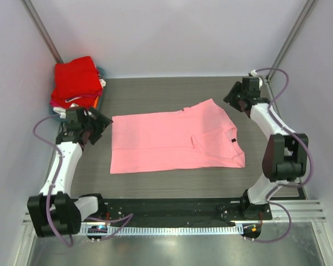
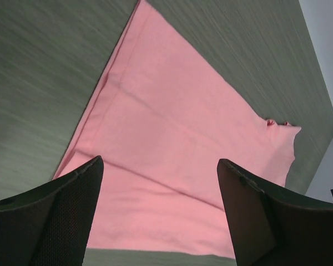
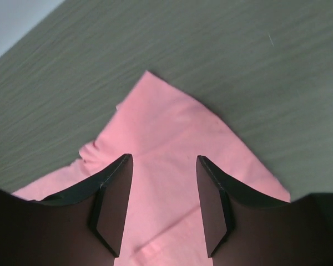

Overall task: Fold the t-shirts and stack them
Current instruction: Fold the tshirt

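Smooth light pink cloth t-shirt (image 1: pixel 175 141) is lying flat on grained grey table (image 1: pixel 155 91).
Left gripper (image 2: pixel 158 166) and right gripper (image 3: pixel 164 163) are hovering at its ends, jaws apart, empty.

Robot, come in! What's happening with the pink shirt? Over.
Left gripper open, empty. Right gripper open, empty. Pink shirt flat on table. Red pile off to the side.

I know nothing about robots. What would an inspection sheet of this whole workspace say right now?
Surface: dark wood-grain table.
Job's things: pink t-shirt lying flat mid-table, partly folded; pile of folded shirts, red on top, far left corner.
Clutter: nothing seen.
Grippers: left gripper and right gripper open, empty, above the pink shirt's ends.
Cables: purple cables looping along both arms.
Surroundings: pale walls; metal rail at the near edge.
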Motion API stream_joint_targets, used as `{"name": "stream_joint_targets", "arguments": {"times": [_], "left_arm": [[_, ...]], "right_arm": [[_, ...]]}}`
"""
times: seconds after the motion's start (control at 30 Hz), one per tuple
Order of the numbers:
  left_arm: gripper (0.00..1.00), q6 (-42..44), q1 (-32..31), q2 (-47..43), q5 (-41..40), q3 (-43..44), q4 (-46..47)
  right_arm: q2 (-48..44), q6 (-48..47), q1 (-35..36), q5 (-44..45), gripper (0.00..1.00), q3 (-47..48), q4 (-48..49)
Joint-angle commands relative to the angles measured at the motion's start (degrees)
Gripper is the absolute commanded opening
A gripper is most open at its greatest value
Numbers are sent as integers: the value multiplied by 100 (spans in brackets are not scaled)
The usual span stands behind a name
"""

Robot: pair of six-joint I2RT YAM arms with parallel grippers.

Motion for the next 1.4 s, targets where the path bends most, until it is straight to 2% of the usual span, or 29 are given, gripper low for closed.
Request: {"name": "stream_joint_targets", "arguments": {"times": [0.0, 0.13, 0.43, 0.77, 1.0, 1.23, 1.37], "left_arm": [[84, 370, 15, 580, 128, 481, 660], [83, 440, 15, 1275, -3, 824, 985], [82, 388, 24, 2769, -47, 1703, 1047], [79, 450, 15, 3930, -109, 2529, 898], [74, 581, 6, 4484, -320, 2978, 661], [70, 669, -152, 4967, -443, 3295, 652], [68, 748, -214, 5152, -618, 3470, 643]], "right_arm": [[872, -547, -20, -262, 55, 1134, -164], [1978, -626, 23, -341, 55, 2258, -279], [3712, -890, 173, -675, 56, 4308, -885], [4231, -1048, 375, -798, 52, 4582, -1070], [4451, -1057, 393, -939, 44, 4723, -1150], [4575, -1127, 401, -623, 42, 4863, -1246], [4618, -1188, 410, -552, 34, 4934, -1308]]}}
